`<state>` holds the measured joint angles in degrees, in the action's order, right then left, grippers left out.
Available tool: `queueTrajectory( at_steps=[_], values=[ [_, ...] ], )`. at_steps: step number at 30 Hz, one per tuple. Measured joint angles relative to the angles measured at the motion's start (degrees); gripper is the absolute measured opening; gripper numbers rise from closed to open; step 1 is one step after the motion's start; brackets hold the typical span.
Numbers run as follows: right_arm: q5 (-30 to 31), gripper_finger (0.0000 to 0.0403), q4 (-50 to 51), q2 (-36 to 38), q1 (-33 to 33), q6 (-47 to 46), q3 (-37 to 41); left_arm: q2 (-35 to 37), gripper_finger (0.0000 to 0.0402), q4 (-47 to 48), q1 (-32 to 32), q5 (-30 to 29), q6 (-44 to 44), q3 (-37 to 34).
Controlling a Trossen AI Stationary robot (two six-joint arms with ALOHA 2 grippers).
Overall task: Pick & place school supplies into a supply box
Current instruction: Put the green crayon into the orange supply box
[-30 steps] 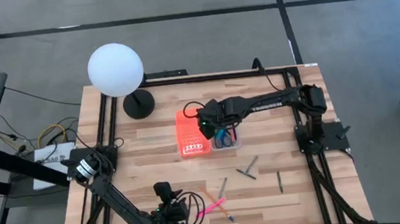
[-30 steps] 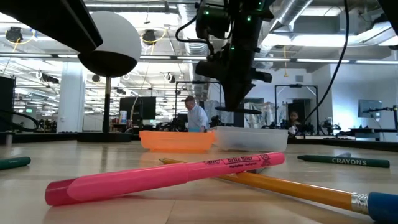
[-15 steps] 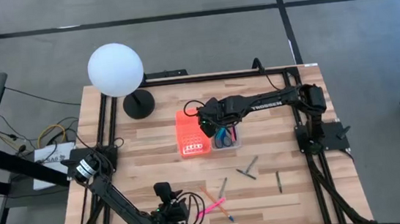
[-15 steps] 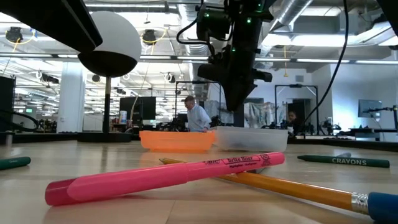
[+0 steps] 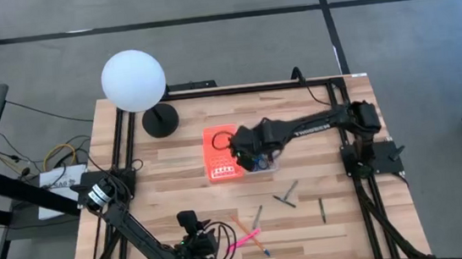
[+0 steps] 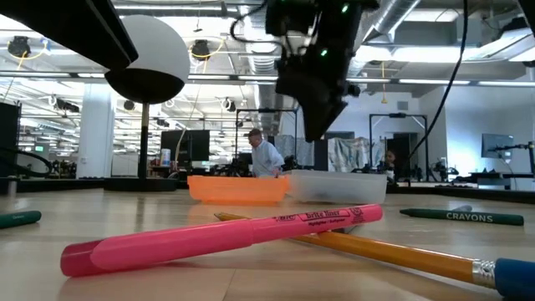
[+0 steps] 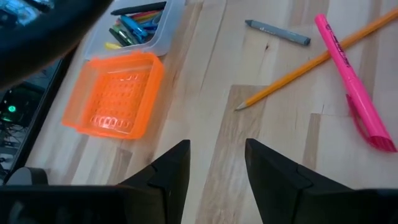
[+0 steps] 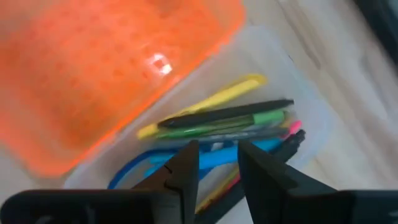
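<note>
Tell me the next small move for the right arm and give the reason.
Probably lift the right pincer clear of the clear tray and swing toward the loose supplies. Its fingers stand apart and empty above the pens already lying in the tray, so nothing is left to release. A grey crayon and other items wait on the table nearby.
</note>
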<state>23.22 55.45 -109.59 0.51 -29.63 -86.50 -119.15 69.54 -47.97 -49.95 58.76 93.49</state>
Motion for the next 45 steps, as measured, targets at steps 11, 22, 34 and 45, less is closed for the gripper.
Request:
queueTrajectory(
  at_steps=[11, 22, 34, 45],
  values=[
    [19.29, 0.0097, 6.60, 7.17, 19.63, 6.87, 0.03, 0.00, 0.0148, -0.49, 1.72, 2.16, 2.10, 0.00],
    [34.16, 0.0097, 5.75, 12.11, 43.83, 6.12, -0.02, 0.00, 0.0148, -0.85, 2.10, 3.55, 6.10, -0.01],
    [50.10, 0.0097, 5.62, 10.83, 61.19, -10.70, 11.27, 0.00, 0.0148, -1.26, 1.89, 13.12, 7.74, -0.02],
    [55.86, 0.0097, 7.26, 10.83, 64.26, -21.40, 18.28, 0.00, 0.0148, 11.26, -0.94, 32.29, 38.62, -0.02]
  ],
)
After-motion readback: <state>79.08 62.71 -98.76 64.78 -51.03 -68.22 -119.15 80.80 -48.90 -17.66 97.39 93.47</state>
